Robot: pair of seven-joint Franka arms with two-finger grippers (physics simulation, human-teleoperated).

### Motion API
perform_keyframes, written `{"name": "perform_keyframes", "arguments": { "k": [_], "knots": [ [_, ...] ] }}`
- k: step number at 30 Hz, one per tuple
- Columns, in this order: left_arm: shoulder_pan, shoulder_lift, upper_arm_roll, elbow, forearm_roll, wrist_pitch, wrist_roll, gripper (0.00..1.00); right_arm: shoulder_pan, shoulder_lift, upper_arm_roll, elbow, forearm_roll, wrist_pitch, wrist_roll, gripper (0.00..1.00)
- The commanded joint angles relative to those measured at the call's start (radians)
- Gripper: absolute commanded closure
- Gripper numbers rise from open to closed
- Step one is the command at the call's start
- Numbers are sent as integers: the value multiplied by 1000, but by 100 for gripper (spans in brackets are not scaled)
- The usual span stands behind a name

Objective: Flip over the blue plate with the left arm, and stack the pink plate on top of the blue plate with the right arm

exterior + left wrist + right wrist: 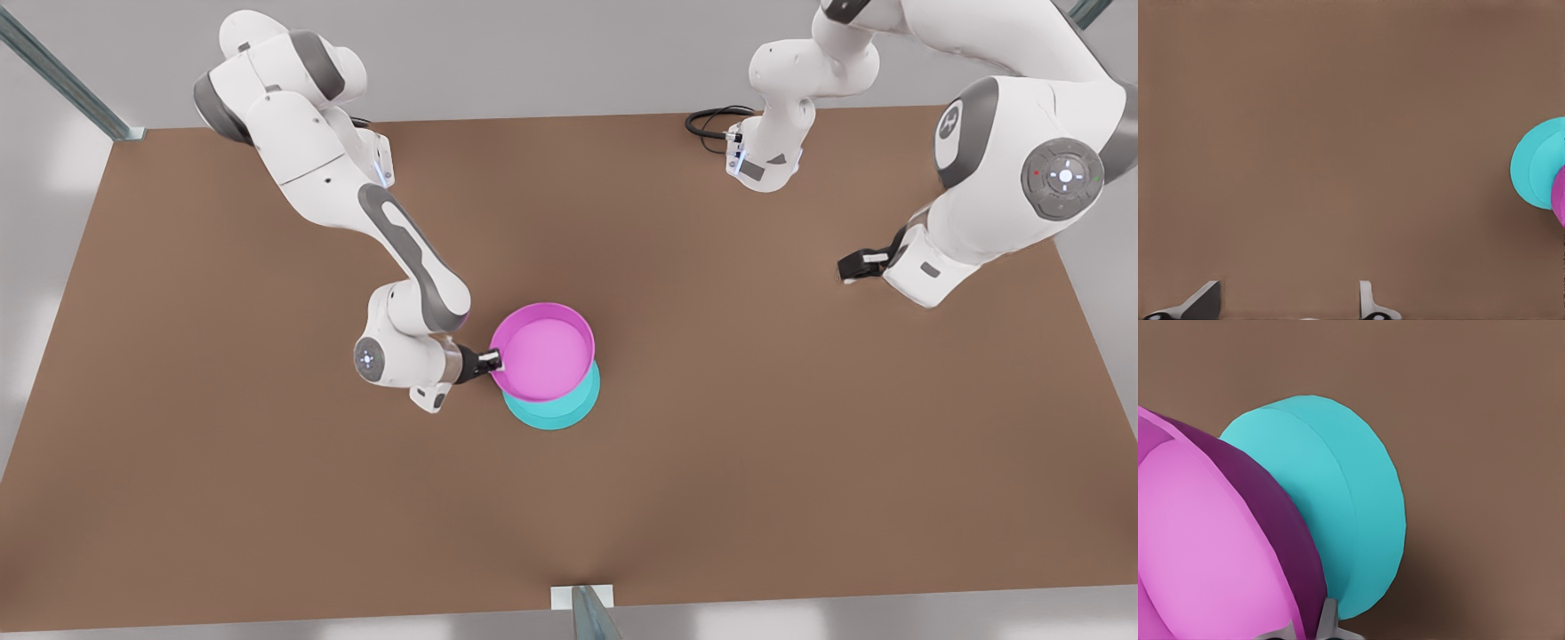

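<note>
The blue plate [556,411] lies base-up on the table [267,489], near its middle. The pink plate [542,348] sits above it, overlapping it and offset toward the far side, open side up. The right gripper [494,360] clamps the pink plate's rim on the front view's left. The left gripper [849,267] hangs over the table well apart on the front view's right, fingers [1368,300] spread, nothing between them.

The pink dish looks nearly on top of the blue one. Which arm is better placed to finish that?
The right arm. Its claw is shut on the pink plate at its rim, holding it above the upside-down blue plate. The left claw waits open, off at the front view's right, away from both plates.
</note>
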Motion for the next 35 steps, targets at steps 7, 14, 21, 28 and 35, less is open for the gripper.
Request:
{"name": "perform_keyframes", "arguments": {
  "k": [7,14,21,28,35],
  "knots": [
    [-1,17,-3,14,-2,-62,49,0,3,18,-2,24,-6,-5,243,0],
    [1,31,1,5,-58,-118,49,0,-23,-43,-273,162,-43,-466,209,0],
    [4,45,1,6,-61,-123,52,0,-333,-40,-342,501,-348,-982,105,0],
    [9,45,1,13,-60,-121,52,0,-241,-413,-341,596,-758,-1165,117,0],
    [12,54,3,9,-58,-120,52,0,-285,-471,-336,532,-756,-1140,115,0]
  ]
}}
